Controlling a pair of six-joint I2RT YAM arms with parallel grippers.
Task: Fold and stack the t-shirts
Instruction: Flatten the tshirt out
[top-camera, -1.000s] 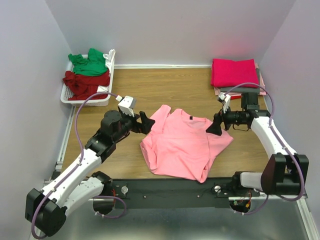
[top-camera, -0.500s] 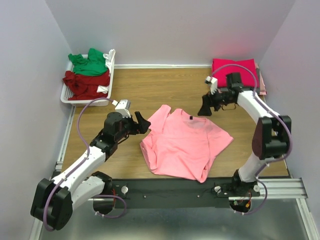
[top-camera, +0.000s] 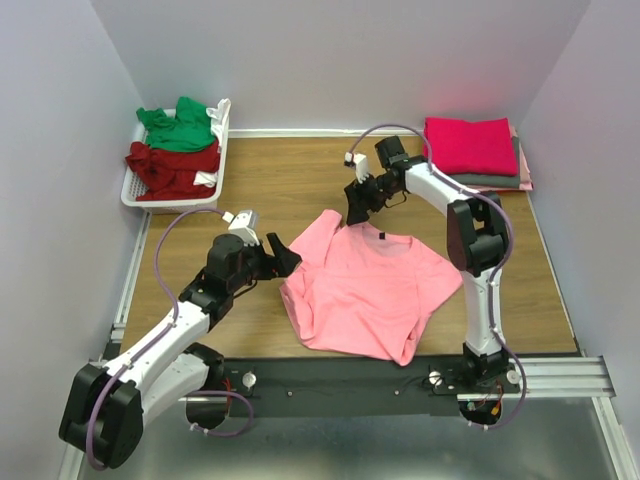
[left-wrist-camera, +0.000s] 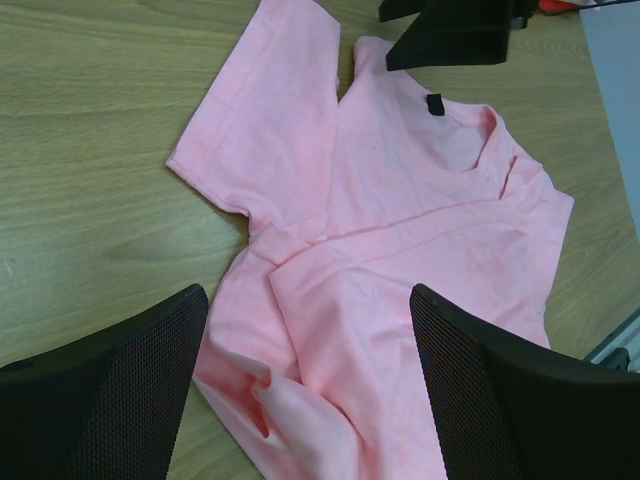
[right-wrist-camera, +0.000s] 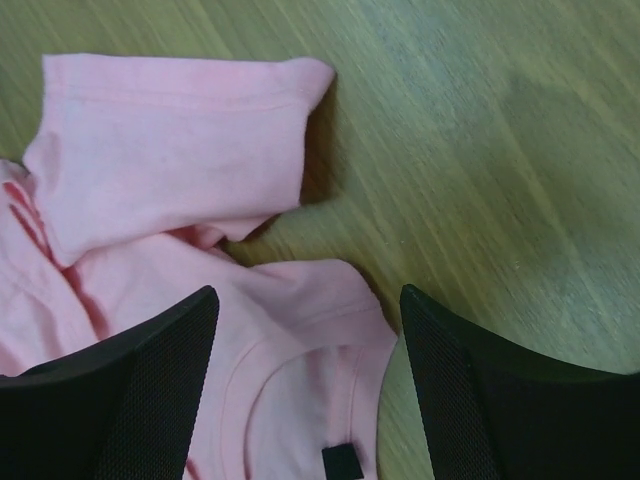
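Observation:
A light pink t-shirt lies crumpled on the wooden table, its collar with the dark neck label toward the far side. My left gripper hovers open at the shirt's left edge; in the left wrist view the pink cloth lies below the left gripper, with nothing between its fingers. My right gripper hangs open just beyond the collar. The right wrist view shows the right gripper over the collar, the label and a sleeve.
A white slotted basket at the back left holds a green shirt and a dark red one. At the back right a folded magenta shirt lies on a grey one. Walls close in on three sides.
My right arm has swung left from the shirt's right shoulder, past the folded stack, to the far edge of the collar. The left gripper has shifted slightly along the shirt's left edge.

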